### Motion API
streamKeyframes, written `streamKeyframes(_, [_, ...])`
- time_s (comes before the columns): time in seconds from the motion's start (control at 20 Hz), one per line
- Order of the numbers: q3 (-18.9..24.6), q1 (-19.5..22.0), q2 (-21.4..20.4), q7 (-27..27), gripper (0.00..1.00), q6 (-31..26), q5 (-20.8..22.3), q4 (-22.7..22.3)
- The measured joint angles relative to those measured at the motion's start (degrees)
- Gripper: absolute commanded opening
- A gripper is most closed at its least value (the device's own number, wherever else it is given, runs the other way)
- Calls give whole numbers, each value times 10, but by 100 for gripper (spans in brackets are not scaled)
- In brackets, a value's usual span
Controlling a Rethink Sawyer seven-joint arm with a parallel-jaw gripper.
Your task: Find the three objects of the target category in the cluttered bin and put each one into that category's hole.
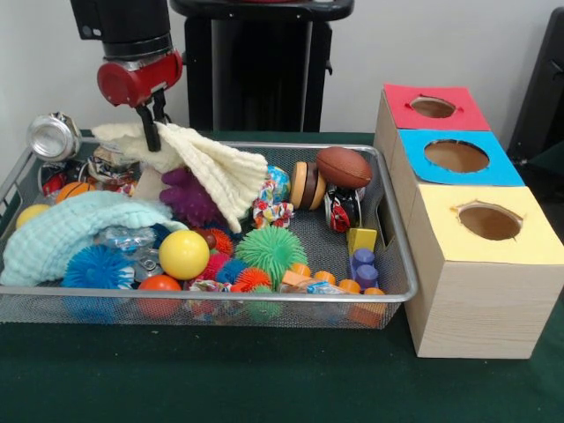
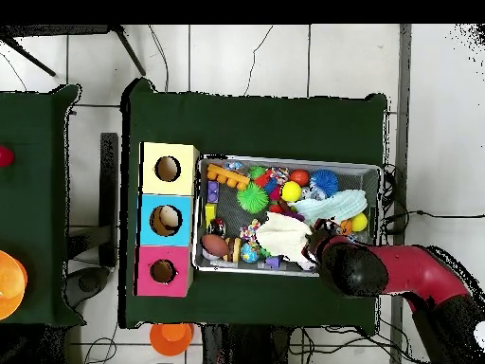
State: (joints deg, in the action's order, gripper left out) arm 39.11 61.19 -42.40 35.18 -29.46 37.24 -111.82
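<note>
Honestly, the risk here is the cream knit cloth [image 1: 207, 167] dragging neighbours like the purple spiky toy [image 1: 187, 197] out of the wire bin [image 1: 401, 264] as it lifts. The hand [image 1: 152, 132] is pinched shut on the cloth's edge at the bin's back left. It hangs floppy and ribbed, draped over clutter, well apart from the yellow-topped hole [image 1: 490, 220].

Cream knit cloth [image 1: 211, 167], yellow ball [image 1: 183, 254], green spiky ball [image 1: 270, 251], brown football [image 1: 344, 166].
</note>
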Motion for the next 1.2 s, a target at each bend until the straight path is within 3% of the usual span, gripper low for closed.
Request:
streamKeyframes(0.6, [0,-30,0,3,0,97,-39,-18])
streamKeyframes(1.05, [-17,-91,23,19,0,270,-73,-84])
streamKeyframes(1.2, [-25,-104,28,23,0,287,-76,-94])
